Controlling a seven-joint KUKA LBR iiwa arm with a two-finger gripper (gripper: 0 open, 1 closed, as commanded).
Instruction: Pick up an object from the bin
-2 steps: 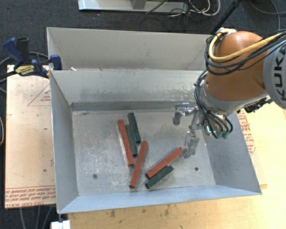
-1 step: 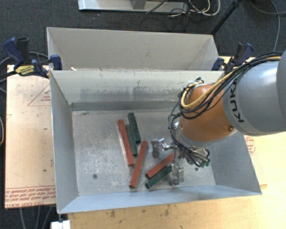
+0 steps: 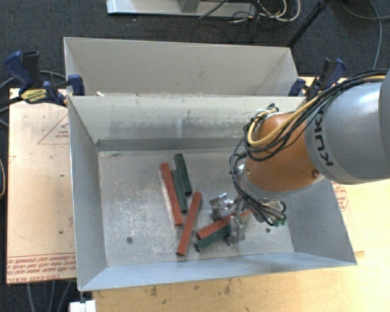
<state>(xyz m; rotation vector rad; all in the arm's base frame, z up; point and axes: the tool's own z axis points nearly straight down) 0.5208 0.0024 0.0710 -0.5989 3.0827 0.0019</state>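
Got the gripper (image 3: 236, 225) low beside a short red block (image 3: 214, 229) by the bin's (image 3: 84, 187) front edge, likely to grab. Can't tell if spread or pinching.

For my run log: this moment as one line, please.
gripper: low by short red bar, short green bar | where: bin, lower right | grasp: unclear

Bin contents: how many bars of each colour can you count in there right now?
Red bars: 3
Dark green bars: 3
Total: 6 that show. The gripper hangs over the short red and short green bar at the right end of the group and may hide more.
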